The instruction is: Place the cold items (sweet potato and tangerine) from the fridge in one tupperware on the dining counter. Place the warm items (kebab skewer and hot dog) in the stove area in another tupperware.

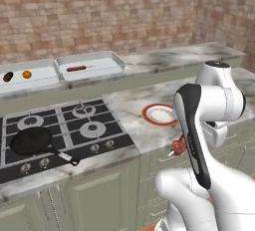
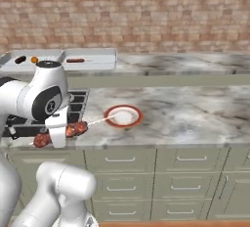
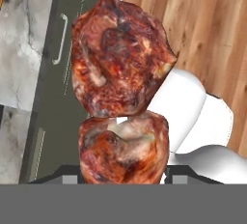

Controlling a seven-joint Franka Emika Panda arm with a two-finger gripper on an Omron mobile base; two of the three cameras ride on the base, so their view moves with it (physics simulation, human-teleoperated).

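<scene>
A: Far ahead of your gripper (image 2: 57,132), on the dining counter (image 2: 195,67), one tupperware (image 1: 90,65) holds a dark reddish item; the other tupperware (image 1: 25,75), beside it, holds the sweet potato (image 1: 8,77) and tangerine (image 1: 27,74).

B: And the kebab skewer (image 2: 63,132)?

A: Your fingers pinch it across the meat, in front of the cabinet drawers. Stick tip reaches over the orange-rimmed plate (image 2: 123,116).

B: Handling?

A: Likely light; chunks soft, greasy, stick stiff. Your mid-row hold looks balanced. Keep it level.

Reddish-brown kebab skewer (image 2: 68,132) level, off the counter
</scene>
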